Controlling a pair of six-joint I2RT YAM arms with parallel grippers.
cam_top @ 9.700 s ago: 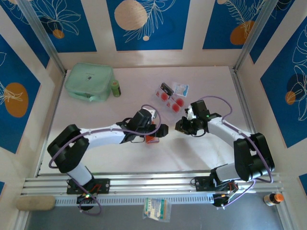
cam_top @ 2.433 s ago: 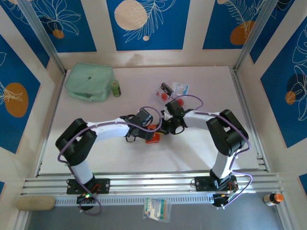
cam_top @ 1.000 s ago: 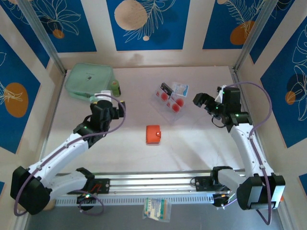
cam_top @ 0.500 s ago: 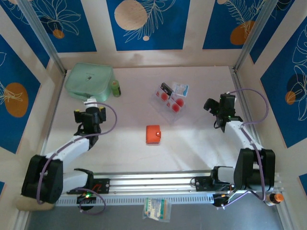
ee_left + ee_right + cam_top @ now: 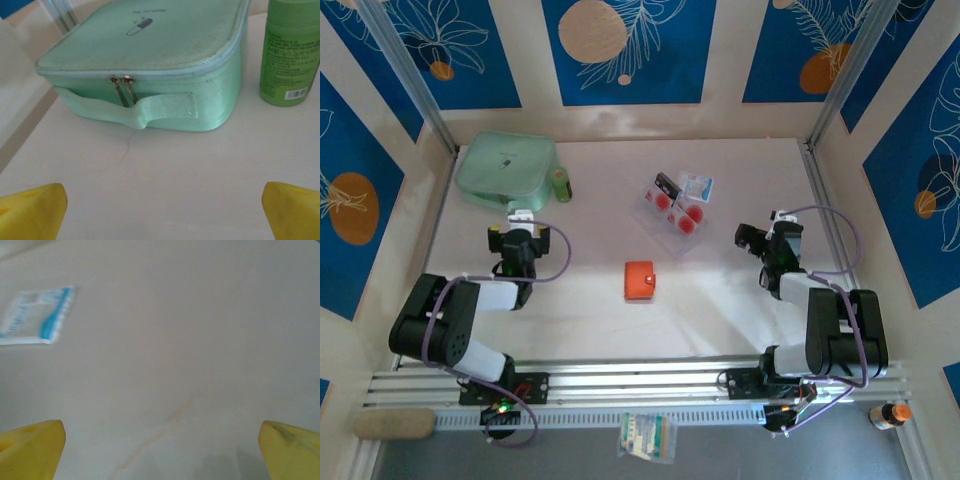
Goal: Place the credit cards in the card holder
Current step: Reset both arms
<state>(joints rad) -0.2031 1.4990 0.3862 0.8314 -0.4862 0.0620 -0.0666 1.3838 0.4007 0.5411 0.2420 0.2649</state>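
Left gripper (image 5: 523,224) and right gripper (image 5: 766,238) both spread, empty, out wide; red-dotted packs in a clear tray beyond small orange folding card holder (image 5: 640,280) mid-surface, I'd guess stiff, light, slippery, pinch an edge.

The left arm (image 5: 485,295) and right arm (image 5: 835,330) sit folded low, left fingers (image 5: 31,210) and right fingers (image 5: 30,447) spread wide.

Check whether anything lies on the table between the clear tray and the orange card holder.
Nothing visible does. The clear tray lies beyond the card holder, slightly to its right, with bare table between them.
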